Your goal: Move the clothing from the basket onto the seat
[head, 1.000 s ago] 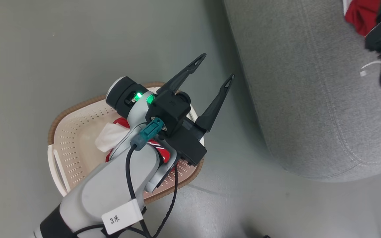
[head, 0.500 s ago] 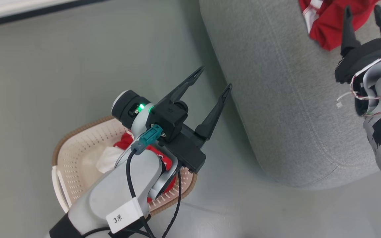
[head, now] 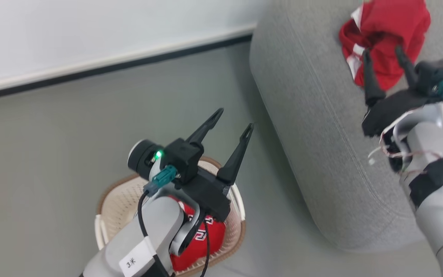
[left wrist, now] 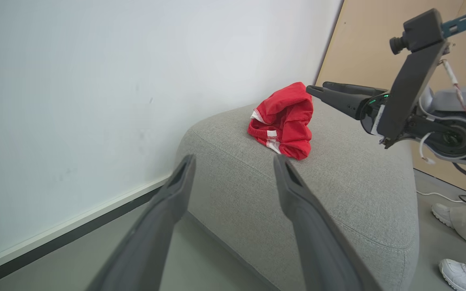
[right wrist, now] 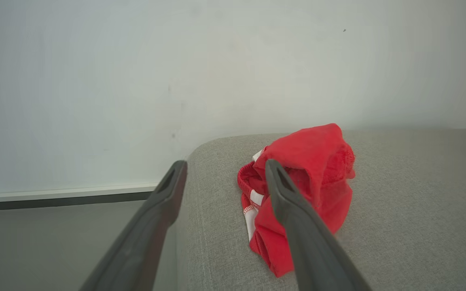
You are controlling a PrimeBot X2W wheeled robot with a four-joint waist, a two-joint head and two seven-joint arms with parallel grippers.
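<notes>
looks like you're roughly halfway: one red jersey (head: 387,34) is lying on the seat (head: 321,134), but a second jersey (head: 202,242) sits in the basket (head: 112,191). your left gripper (head: 234,119) and right gripper (head: 382,50) are both spread wide, carrying nothing.

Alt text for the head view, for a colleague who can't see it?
One red garment lies crumpled on the grey sofa, with the open right end effector near it. The open left end effector hangs above the basket, which holds a second red jersey.
</notes>
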